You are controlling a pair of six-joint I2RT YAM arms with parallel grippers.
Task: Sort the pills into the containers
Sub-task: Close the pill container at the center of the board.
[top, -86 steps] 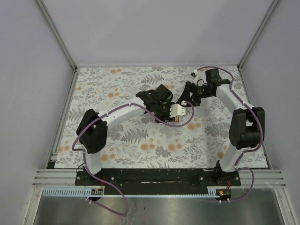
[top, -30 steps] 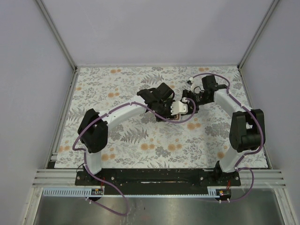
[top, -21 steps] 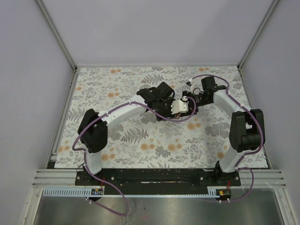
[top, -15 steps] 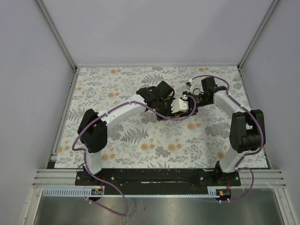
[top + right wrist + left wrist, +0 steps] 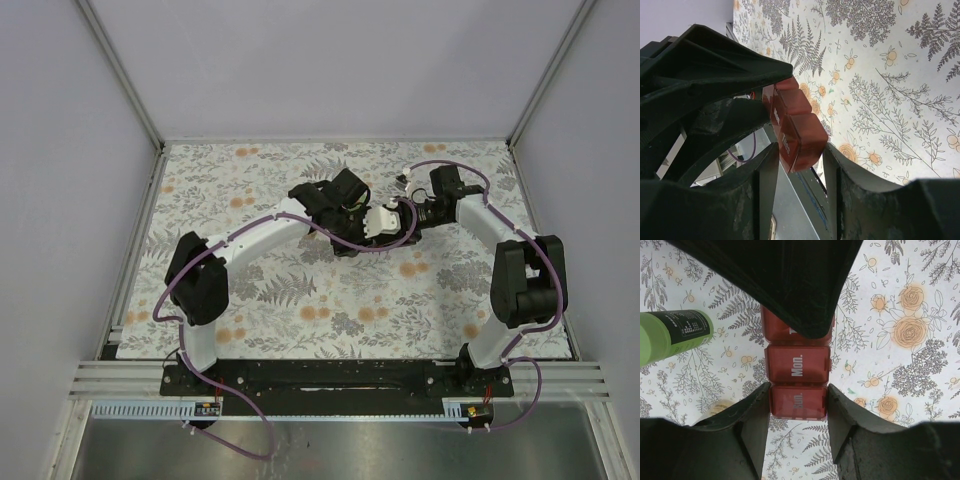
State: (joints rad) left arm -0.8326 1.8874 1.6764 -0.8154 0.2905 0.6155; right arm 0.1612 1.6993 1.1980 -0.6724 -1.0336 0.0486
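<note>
Trouble lies in the double grip: left jaws pinch the Sun. end of the pill box (image 5: 797,367), right jaws its other end, mid-tabletop. If I move the arms unevenly, it could twist free.

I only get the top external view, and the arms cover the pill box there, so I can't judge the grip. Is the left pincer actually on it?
Observer: Yes. The left pincer is closed on the Sun. end of the dark-red pill box.
Operator: And the right one?
Observer: The right pincer grips the opposite end.
Operator: Any lids open?
Observer: The Sun. and Mon. lids are shut; the rest I cannot judge.
</note>
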